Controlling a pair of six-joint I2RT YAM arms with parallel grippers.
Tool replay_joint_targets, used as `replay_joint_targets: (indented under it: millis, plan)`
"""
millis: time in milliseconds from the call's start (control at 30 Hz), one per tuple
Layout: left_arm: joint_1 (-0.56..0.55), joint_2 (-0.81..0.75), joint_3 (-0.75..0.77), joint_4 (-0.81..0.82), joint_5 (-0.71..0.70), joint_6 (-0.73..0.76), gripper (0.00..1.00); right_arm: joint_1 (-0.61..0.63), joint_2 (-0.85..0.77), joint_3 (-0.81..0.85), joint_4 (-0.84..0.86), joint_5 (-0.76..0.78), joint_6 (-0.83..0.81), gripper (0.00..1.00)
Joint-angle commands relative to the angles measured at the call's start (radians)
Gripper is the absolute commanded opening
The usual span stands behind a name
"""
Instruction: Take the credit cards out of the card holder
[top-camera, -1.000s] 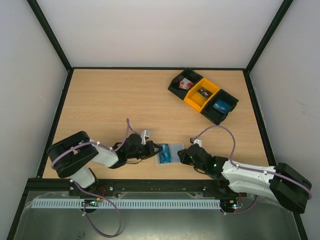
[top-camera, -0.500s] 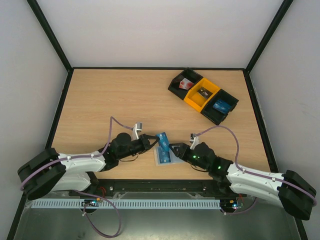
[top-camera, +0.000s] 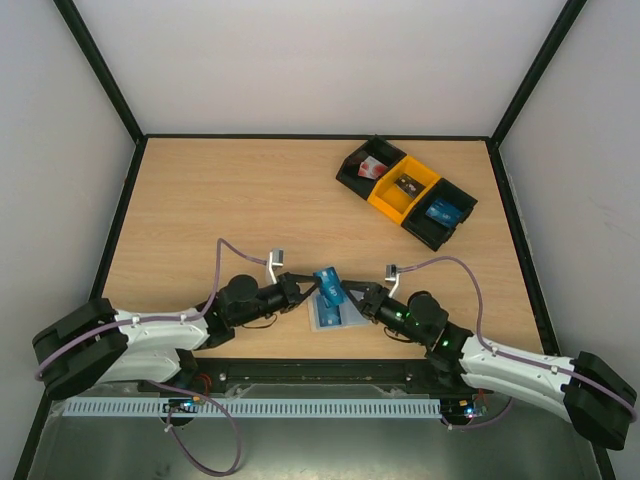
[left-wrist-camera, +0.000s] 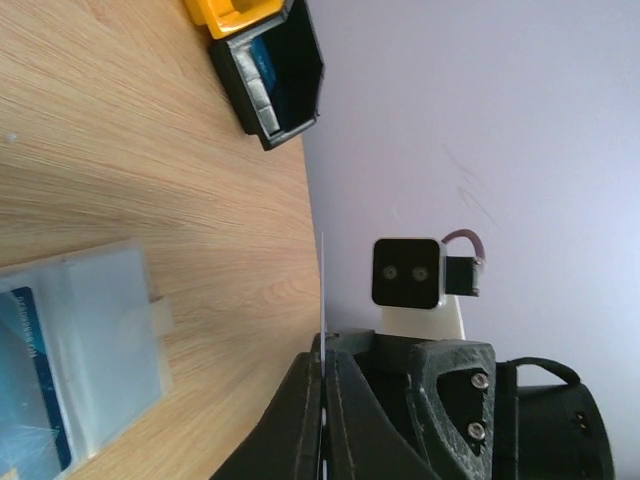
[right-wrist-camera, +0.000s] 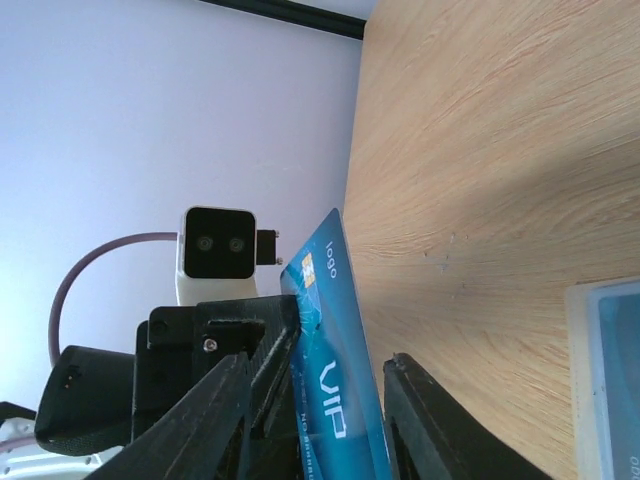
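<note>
Findings run from the arm bases outward. We record the card holder (top-camera: 345, 320) lying flat on the table (top-camera: 220, 200), close to the near edge at about 6 o'clock of the tabletop. One credit card (left-wrist-camera: 30, 370) sits inside a pocket of the sleeve, and a small tab (left-wrist-camera: 155, 318) projects from one edge.

The left gripper (top-camera: 308, 290) comes in from the holder's 9 o'clock. Its jaws are closed tight on a second credit card (right-wrist-camera: 330, 330), bright blue with pale lettering. The left wrist view shows this card edge-on as a thin line pinched between the fingers, clear of the sleeve. From above, it stands tilted over the holder's far edge, at roughly 12 o'clock of the sleeve.

The right gripper (top-camera: 352, 296) comes in from the holder's 3 o'clock, facing the left one. Its jaws stand partly apart, one finger on each side of the held card. We cannot tell whether either finger touches the card, and we see no grip there.

Well apart, at about 1 o'clock of the table, three bins stand in a slanted row. Nearest is a black bin (top-camera: 462, 222) containing a blue card (top-camera: 441, 211). Next is a yellow bin (top-camera: 388, 205) with a small dark item (top-camera: 406, 185). Farthest is another black bin (top-camera: 350, 172) with a red-and-white item (top-camera: 372, 167)
</note>
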Motion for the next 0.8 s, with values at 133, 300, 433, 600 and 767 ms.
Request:
replay_joint_targets:
  millis: [133, 300, 433, 600, 767]
  plan:
    - [-0.041, 0.015, -0.010, 0.145, -0.051, -0.001, 0.03, 0.005, -0.073, -0.032, -0.008, 0.000, 0.030, 0.44]
    - [-0.060, 0.021, 0.002, 0.151, -0.069, 0.011, 0.03, 0.004, -0.088, -0.022, -0.030, -0.013, 0.029, 0.44]
    - [-0.074, 0.020, -0.007, 0.162, -0.095, 0.013, 0.03, 0.004, -0.090, -0.028, -0.025, -0.022, 0.035, 0.42]
    - [-0.079, 0.014, -0.015, 0.182, -0.105, 0.024, 0.02, 0.005, -0.086, -0.029, -0.036, -0.036, 0.032, 0.41]
    - [-0.080, 0.021, -0.020, 0.181, -0.118, 0.024, 0.03, 0.004, -0.076, -0.026, -0.015, -0.069, 0.019, 0.06]
